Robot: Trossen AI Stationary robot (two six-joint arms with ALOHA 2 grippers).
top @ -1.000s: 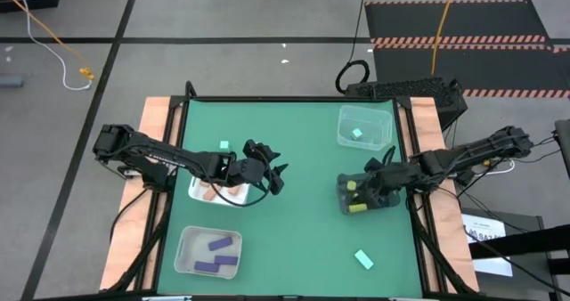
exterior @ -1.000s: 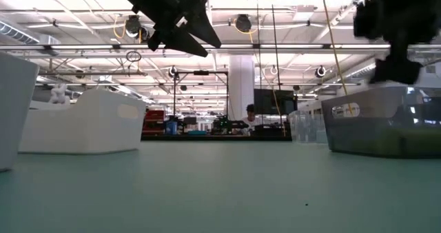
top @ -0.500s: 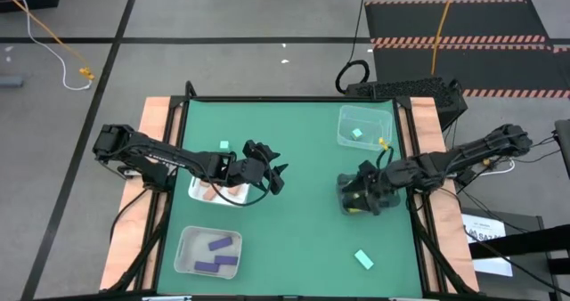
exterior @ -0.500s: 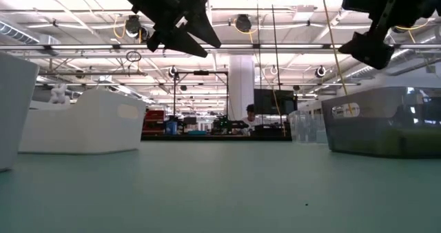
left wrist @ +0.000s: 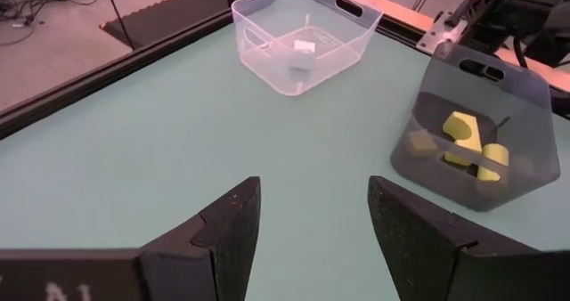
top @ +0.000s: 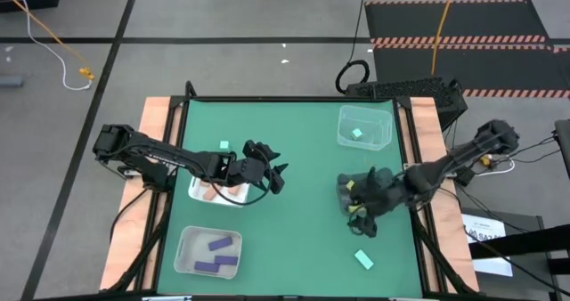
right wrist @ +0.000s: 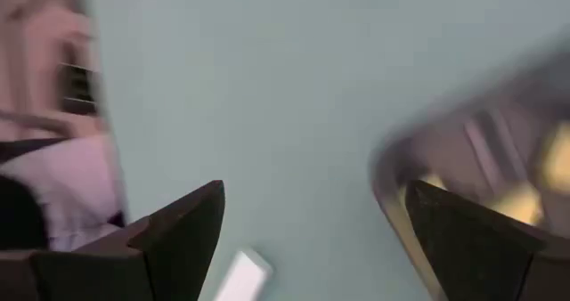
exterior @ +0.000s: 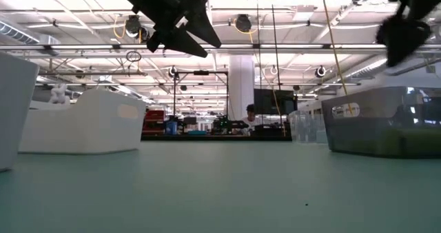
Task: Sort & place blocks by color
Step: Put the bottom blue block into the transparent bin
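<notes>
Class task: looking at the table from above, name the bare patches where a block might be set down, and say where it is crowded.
Free: the green mat between the left tool and the dark grey tray of yellow blocks, and the strip between the clear tray of purple bars and the loose mint block. Crowded: around the right tool.

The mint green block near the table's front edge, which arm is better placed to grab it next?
Probably the right. The right gripper, fingers open, hovers near the mint green block; the left gripper is farther off, by the white tray.

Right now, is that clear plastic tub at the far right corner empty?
Not empty. The clear plastic tub holds one small mint green cube; the left wrist view shows that cube resting alone on its floor.
</notes>
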